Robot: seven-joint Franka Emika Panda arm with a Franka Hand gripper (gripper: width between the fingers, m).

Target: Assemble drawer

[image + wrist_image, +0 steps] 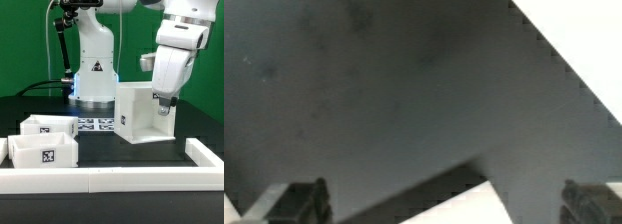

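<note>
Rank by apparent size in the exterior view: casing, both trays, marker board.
1. casing
2. near tray
3. far tray: the trays look alike, and nearness may inflate the near one, so it ranks ahead
4. marker board, only partly visible

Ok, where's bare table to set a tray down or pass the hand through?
Widest bare strip: between the trays and the casing, in front of the marker board, down to the rail. A narrower band lies between casing and rail. Crowded: the exterior view's left, where both trays sit close together, and around the hand at the casing.
</note>
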